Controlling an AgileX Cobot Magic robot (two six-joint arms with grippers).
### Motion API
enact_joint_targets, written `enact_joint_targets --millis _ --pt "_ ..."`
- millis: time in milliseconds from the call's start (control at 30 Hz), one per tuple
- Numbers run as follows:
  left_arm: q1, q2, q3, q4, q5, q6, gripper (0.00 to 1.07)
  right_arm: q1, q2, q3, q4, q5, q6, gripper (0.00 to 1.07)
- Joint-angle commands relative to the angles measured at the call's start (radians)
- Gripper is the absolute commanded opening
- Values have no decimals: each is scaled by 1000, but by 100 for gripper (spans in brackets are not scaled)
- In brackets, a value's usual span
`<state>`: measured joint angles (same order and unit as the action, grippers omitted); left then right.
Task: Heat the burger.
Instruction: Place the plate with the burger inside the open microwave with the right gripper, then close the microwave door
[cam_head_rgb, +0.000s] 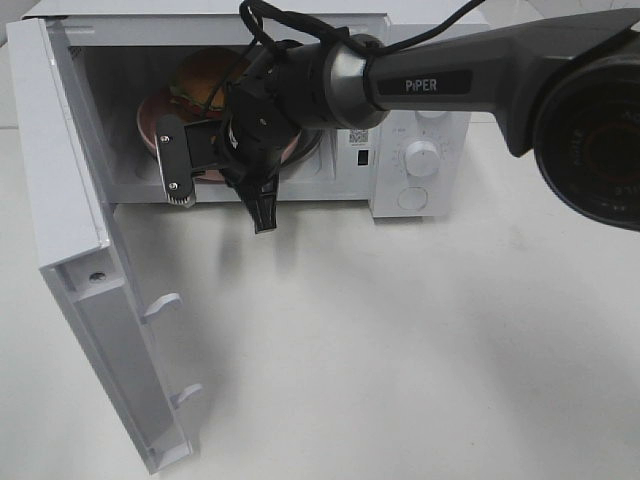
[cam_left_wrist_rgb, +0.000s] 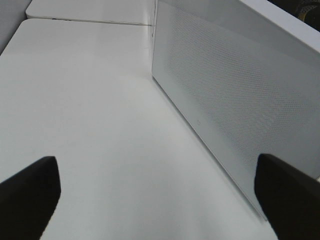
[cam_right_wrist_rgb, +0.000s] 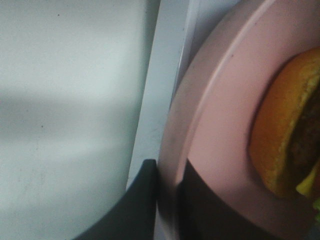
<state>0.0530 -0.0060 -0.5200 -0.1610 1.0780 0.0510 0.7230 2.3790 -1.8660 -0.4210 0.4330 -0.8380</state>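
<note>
The burger (cam_head_rgb: 200, 78), with a golden bun and green lettuce, sits on a round pink plate (cam_head_rgb: 150, 125) inside the open microwave (cam_head_rgb: 345, 160). My right gripper (cam_head_rgb: 212, 160) reaches into the oven's mouth. In the right wrist view its two dark fingers stand close on either side of the pink plate's (cam_right_wrist_rgb: 220, 100) rim, the right gripper (cam_right_wrist_rgb: 167, 200) shut on it, with the burger (cam_right_wrist_rgb: 285, 140) just beyond. My left gripper (cam_left_wrist_rgb: 160, 200) is open with nothing between its fingers, beside the microwave door (cam_left_wrist_rgb: 225, 100); it does not show in the exterior high view.
The microwave door (cam_head_rgb: 80, 250) hangs wide open to the left, reaching toward the table's front. Knobs (cam_head_rgb: 422, 158) sit on the oven's right panel. The right arm (cam_head_rgb: 450, 80) crosses above the oven. White tabletop (cam_head_rgb: 400, 350) lies in front.
</note>
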Motion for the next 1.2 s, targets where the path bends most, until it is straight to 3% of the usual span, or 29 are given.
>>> enact_joint_targets --millis 33,67,167,233,533,700,767,933,1200 --pt "3 -16 2 -1 -7 -1 98 0 -13 -15 -16 -46 6 17" --pt "3 -16 2 -1 -7 -1 98 0 -13 -15 -15 -45 6 22" --pt "3 -16 2 -1 -7 -1 98 0 -13 -15 -15 -42 6 25" --pt "3 -16 2 -1 -7 -1 98 0 -15 -15 -8 -41 6 37" --pt "3 -16 2 -1 -7 -1 98 0 -47 15 -18 -64 25 47" --pt "3 -16 2 -1 -7 -1 98 0 -90 101 -16 -116 25 55" --pt "3 -16 2 -1 -7 -1 98 0 -121 161 -15 -163 25 65" --pt "3 -16 2 -1 -7 -1 98 0 -192 279 -11 -281 63 79" --pt "3 -16 2 -1 -7 -1 98 0 -296 409 -18 -370 147 81"
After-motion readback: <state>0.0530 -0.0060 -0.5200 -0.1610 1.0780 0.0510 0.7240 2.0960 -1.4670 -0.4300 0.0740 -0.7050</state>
